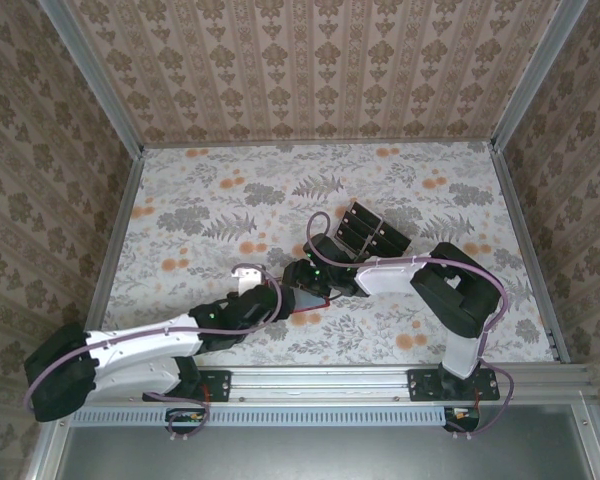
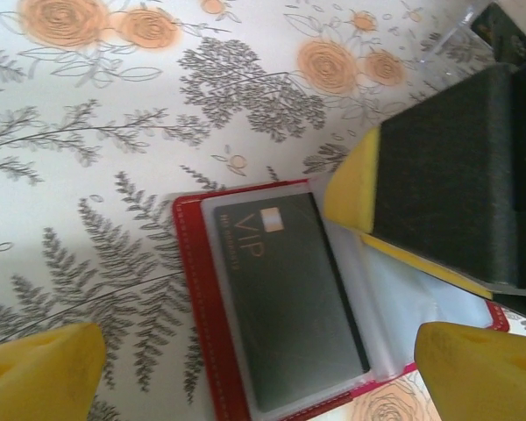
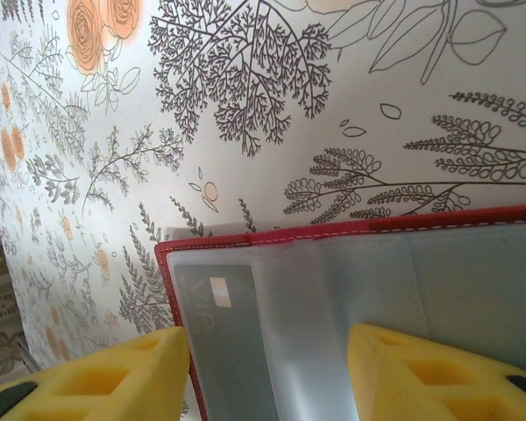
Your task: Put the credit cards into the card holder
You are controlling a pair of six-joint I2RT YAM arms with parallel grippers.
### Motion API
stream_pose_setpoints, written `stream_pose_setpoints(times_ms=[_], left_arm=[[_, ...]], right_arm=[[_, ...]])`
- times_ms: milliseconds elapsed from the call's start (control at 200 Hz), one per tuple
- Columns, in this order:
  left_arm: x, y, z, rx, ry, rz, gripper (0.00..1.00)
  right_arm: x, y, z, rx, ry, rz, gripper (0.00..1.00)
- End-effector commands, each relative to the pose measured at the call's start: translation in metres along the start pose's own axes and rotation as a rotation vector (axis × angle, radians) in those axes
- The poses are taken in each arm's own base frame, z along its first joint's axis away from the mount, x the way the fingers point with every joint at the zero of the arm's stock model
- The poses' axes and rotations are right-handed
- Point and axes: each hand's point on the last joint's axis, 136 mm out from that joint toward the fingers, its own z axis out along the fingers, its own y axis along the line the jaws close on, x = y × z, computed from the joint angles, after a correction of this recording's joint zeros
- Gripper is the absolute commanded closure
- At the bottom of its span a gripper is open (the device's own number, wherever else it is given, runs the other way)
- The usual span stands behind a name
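Open holder (image 2: 191, 289) was seen straight below the wide-open L gripper (image 2: 261, 373), w/ R gripper (image 3: 267, 368) half-parted over its sleeve (image 3: 351, 281), nothing clasped.

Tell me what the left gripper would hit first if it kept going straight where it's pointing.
Most likely the open wallet: its clear sleeve with a card lies dead ahead of the left gripper, between its open jaws. How far off is unclear.
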Motion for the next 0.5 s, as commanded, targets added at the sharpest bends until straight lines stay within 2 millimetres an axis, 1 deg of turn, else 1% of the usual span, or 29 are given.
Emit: stream_pose_setpoints(times_ms=[0,170,495], left_arm=[[0.001,-0.015,0.005,0.045,0.001,0.037,0.00],[0.004,-0.020,0.013,0.029,0.010,0.058,0.00],[0.009,-0.020,0.025,-0.019,0.028,0.097,0.00]], right_arm=[[0.009,-0.022,-0.001,0.068,0.005,0.040,0.46],[0.009,-0.025,-0.001,0.067,0.006,0.057,0.46],[0.009,-0.025,-0.001,0.056,0.009,0.071,0.46]])
